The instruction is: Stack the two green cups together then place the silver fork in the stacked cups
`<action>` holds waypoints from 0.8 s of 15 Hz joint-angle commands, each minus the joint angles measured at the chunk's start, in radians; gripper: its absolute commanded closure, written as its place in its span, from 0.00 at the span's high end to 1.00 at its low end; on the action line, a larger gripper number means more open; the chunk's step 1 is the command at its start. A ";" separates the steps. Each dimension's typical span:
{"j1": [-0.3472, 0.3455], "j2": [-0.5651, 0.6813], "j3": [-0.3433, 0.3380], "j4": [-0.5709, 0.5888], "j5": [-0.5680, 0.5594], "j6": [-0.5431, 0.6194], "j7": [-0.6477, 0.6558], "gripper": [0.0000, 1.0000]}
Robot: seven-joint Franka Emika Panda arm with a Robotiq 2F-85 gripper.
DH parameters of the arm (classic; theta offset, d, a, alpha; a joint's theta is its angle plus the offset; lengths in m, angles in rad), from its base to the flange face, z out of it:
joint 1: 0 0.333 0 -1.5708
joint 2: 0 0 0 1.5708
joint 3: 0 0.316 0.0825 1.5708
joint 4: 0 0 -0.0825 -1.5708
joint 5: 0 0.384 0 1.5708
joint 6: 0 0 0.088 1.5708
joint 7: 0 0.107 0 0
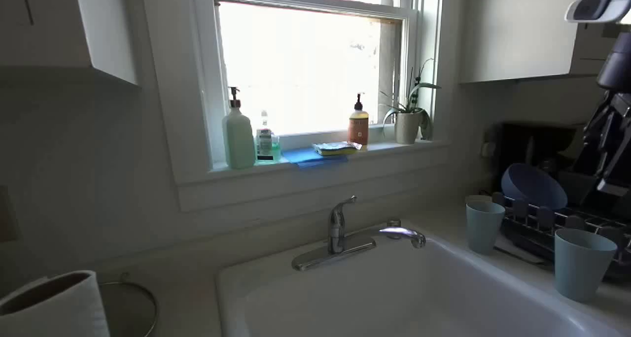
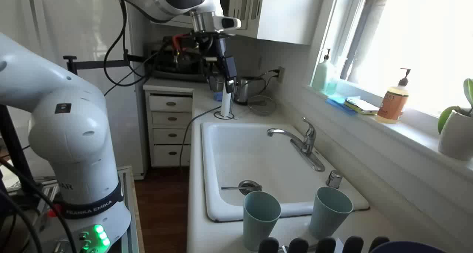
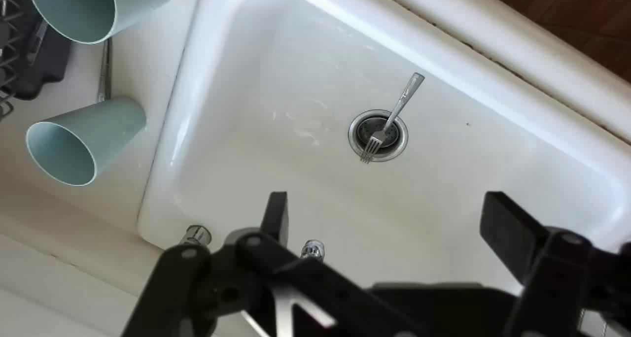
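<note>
Two pale green cups stand upright and apart on the counter beside the sink. The cup nearer the window shows in both exterior views [image 1: 484, 228] [image 2: 329, 214] and in the wrist view [image 3: 96, 135]. The cup farther from the window also shows in all three views [image 1: 583, 265] [image 2: 258, 221] [image 3: 143, 2]. A silver fork [image 3: 405, 95] lies across the sink drain, tines over the drain rim; it also shows in an exterior view [image 2: 230, 188]. My gripper [image 3: 387, 201] is open and empty, high above the sink region, apart from cups and fork; an exterior view shows it too [image 2: 223, 85].
The white sink [image 2: 207, 164] has a faucet [image 2: 309, 136] on its window side. A dish rack [image 1: 591, 222] with a blue dish [image 1: 532, 186] stands behind the cups. A metal utensil [image 3: 105, 73] lies between the cups. Bottles, including an orange one [image 2: 392, 104], line the sill.
</note>
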 commanded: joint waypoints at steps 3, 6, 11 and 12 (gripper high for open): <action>0.018 0.003 -0.014 0.003 -0.013 -0.004 0.011 1.00; -0.036 0.037 -0.043 -0.001 -0.030 -0.020 0.031 1.00; -0.139 0.084 -0.199 -0.062 -0.038 -0.057 -0.002 1.00; -0.158 0.096 -0.242 -0.077 -0.037 -0.040 -0.028 1.00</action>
